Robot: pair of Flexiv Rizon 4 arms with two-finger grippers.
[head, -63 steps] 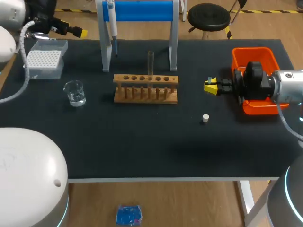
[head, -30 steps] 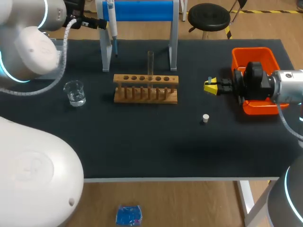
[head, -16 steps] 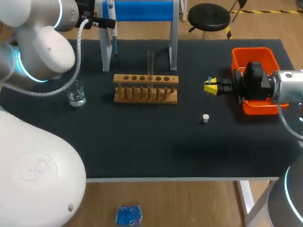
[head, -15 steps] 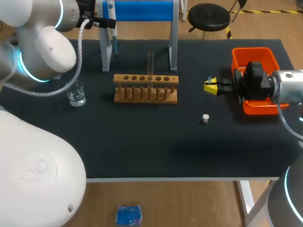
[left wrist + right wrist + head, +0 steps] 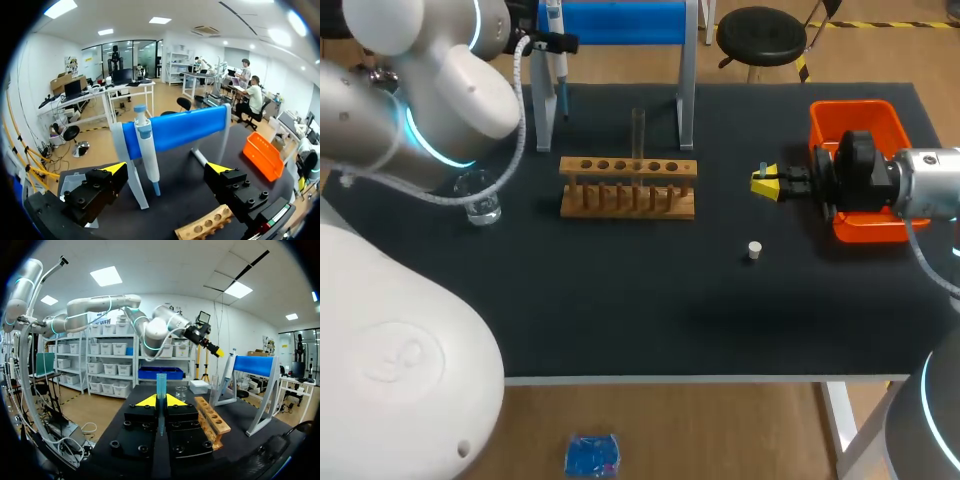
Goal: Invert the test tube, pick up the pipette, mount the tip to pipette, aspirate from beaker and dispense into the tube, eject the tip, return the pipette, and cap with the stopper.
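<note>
Head view: black table (image 5: pixel 620 330) bears wooden rack (image 5: pixel 627 200) and beaker (image 5: pixel 482 206).

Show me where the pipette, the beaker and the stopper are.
Pipette (image 5: pixel 148 154), left wrist view, on its white body.
Beaker (image 5: pixel 482 206), head view, on its glass wall.
Stopper (image 5: pixel 754 249), head view, on its top.

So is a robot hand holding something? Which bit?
Yes: the right gripper pinches the blue pipette tip around its middle. The left gripper holds nothing.
</note>
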